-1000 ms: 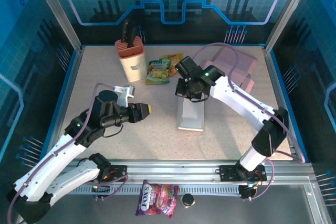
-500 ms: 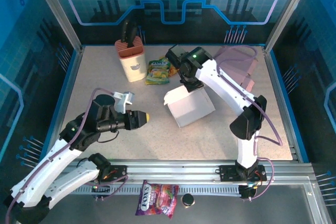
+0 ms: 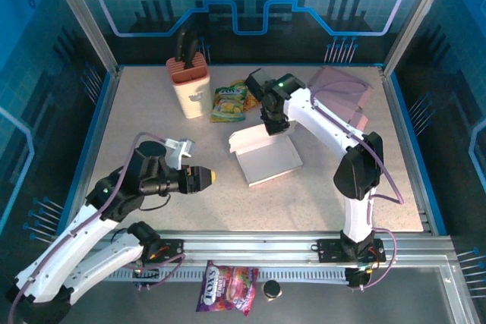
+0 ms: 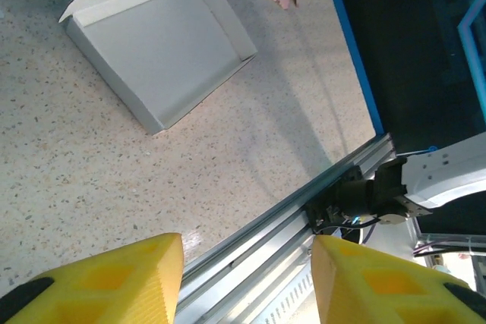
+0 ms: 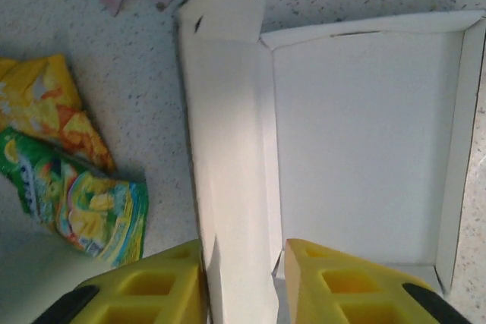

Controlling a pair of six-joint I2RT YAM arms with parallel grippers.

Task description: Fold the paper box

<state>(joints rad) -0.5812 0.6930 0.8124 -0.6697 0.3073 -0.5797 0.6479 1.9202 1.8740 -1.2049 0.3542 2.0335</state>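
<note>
The white paper box [image 3: 266, 158] lies on the table as an open shallow tray, its lid flap [image 3: 244, 139] standing up along the far-left side. My right gripper [image 3: 270, 127] hangs over that side. In the right wrist view the flap [image 5: 228, 149] runs between the jaws of my right gripper [image 5: 243, 267]; it rests against the left finger [image 5: 152, 290], with a gap to the right finger [image 5: 357, 286], so the gripper is open. My left gripper [image 3: 206, 177] hovers left of the box, open with nothing between its fingers [image 4: 106, 282]. The box [image 4: 163, 47] lies ahead of it.
A knife block [image 3: 190, 85] and a green-yellow snack bag [image 3: 228, 104] stand behind the box. Pink sheets [image 3: 343, 93] lie at the back right. The metal rail [image 4: 304, 218] runs along the near edge, with a candy bag [image 3: 226, 287] beyond it.
The box was turned and tilted up, and now lies flat again as an open tray. My right gripper pulled back toward the far side and opened off the flap. The left gripper shifted slightly nearer.
</note>
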